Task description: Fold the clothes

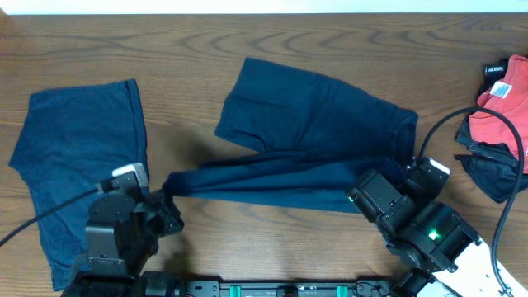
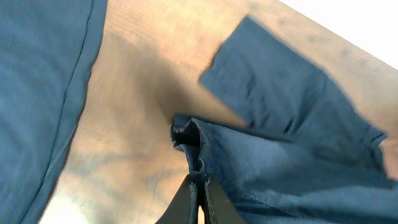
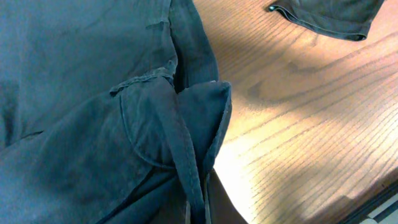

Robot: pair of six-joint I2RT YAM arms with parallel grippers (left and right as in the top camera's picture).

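The clothes in play are a dark navy garment [image 1: 305,124] spread across the middle of the table. Its near edge is pulled into a taut band [image 1: 272,183] between my two grippers. My left gripper [image 1: 167,198] is shut on the band's left corner; in the left wrist view the fingers [image 2: 200,190] pinch the bunched cloth [image 2: 292,162]. My right gripper [image 1: 407,172] is shut on the right end, where a stitched hem [image 3: 186,155] runs down into the closed jaws [image 3: 202,202]. A second navy garment [image 1: 78,157] lies flat at the left.
A red garment [image 1: 505,103] and a dark one [image 1: 491,169] are piled at the right edge, with a black cable crossing them. The dark one's corner [image 3: 329,15] shows in the right wrist view. Bare wood [image 1: 190,66] lies between the two navy garments.
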